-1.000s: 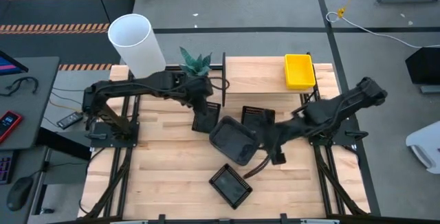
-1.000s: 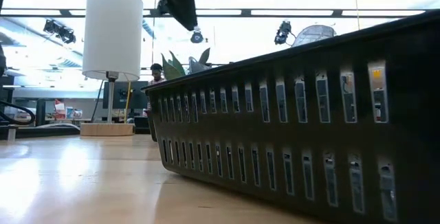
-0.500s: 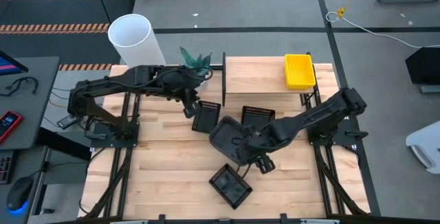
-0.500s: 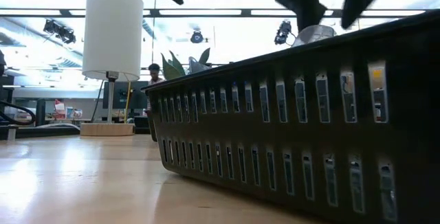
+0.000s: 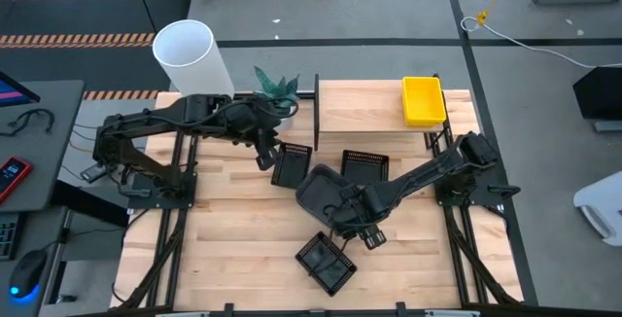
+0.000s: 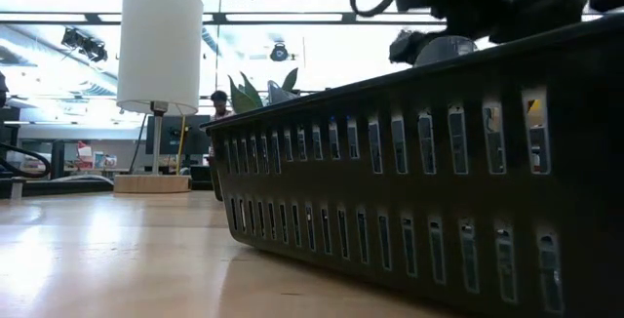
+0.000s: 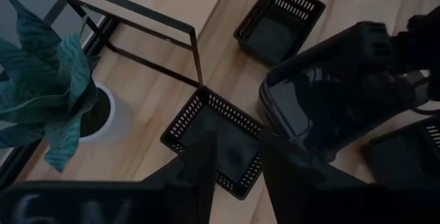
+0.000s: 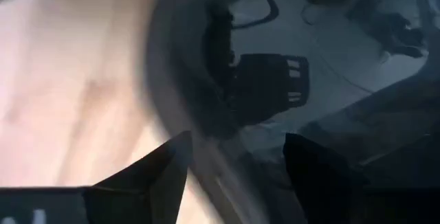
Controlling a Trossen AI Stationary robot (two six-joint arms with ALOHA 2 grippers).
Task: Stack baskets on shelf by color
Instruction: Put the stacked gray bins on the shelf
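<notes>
While my left arm has drawn back toward the plant point(image 5: 276, 88), my left gripper point(image 5: 264, 154) hangs over the back-left of the table, just beside a black mesh basket point(image 5: 291, 165). Its fingers point(image 7: 206, 163) stand partly apart with nothing between them.

Toward the middle, my right arm has swung in and dropped low within the last second. My right gripper point(image 5: 352, 226) now sits at the near rim of the smoky grey basket point(image 5: 327, 196), fingers point(image 8: 148, 172) spread wide and straddling that rim, not yet closed on it. A second mesh basket point(image 5: 364, 166) lies behind it, a third point(image 5: 326, 262) in front.

Over on the right, the shelf point(image 5: 364, 107) carries only the yellow basket point(image 5: 424, 100). I judge the grey basket is next: close on its rim, lift, and start a grey pile on the shelf.
</notes>
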